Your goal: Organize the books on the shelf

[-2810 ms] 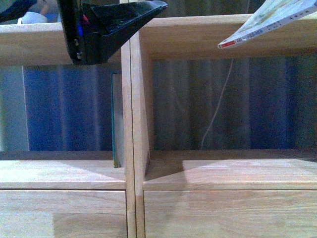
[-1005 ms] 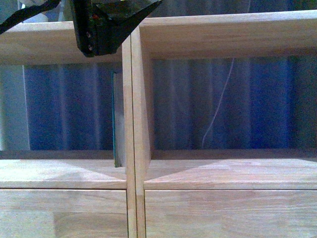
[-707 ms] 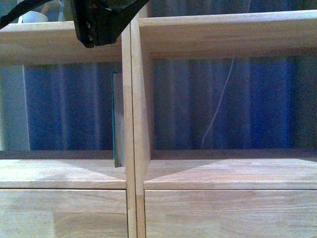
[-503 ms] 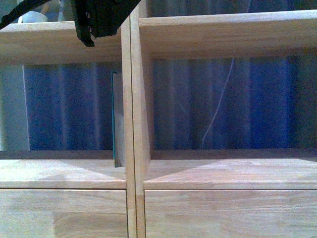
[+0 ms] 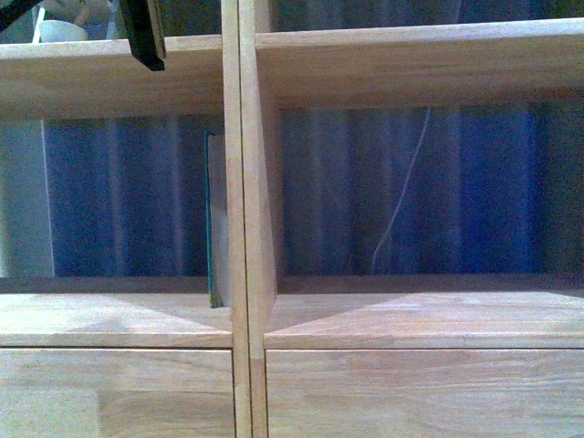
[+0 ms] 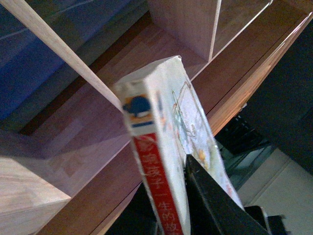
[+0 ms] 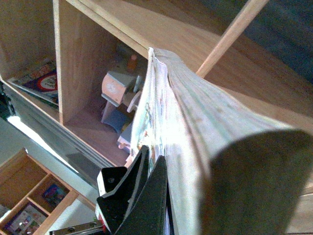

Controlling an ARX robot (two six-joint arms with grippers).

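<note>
The light-wood shelf (image 5: 246, 228) fills the front view, with two open compartments over drawer fronts. A thin dark-teal book (image 5: 213, 219) stands upright against the centre divider in the left compartment. Only a black edge of my left arm (image 5: 146, 36) shows at the top left. In the left wrist view my left gripper (image 6: 178, 215) is shut on the white paperback book (image 6: 161, 127), its red-and-white spine facing the camera, above a shelf board (image 6: 98, 137). In the right wrist view my right gripper (image 7: 154, 196) is shut on the same white paperback (image 7: 186, 122); its pages bow.
A white cable (image 5: 401, 192) hangs behind the right compartment before a blue curtain. A white cup (image 5: 62, 31) sits on the upper left board. Wooden toys (image 7: 117, 103) and flat picture books (image 7: 36, 81) lie in compartments in the right wrist view.
The white paperback left the front view upward early on. My left arm has since risen until only a sliver of it shows at the top left. The teal book has not moved.
</note>
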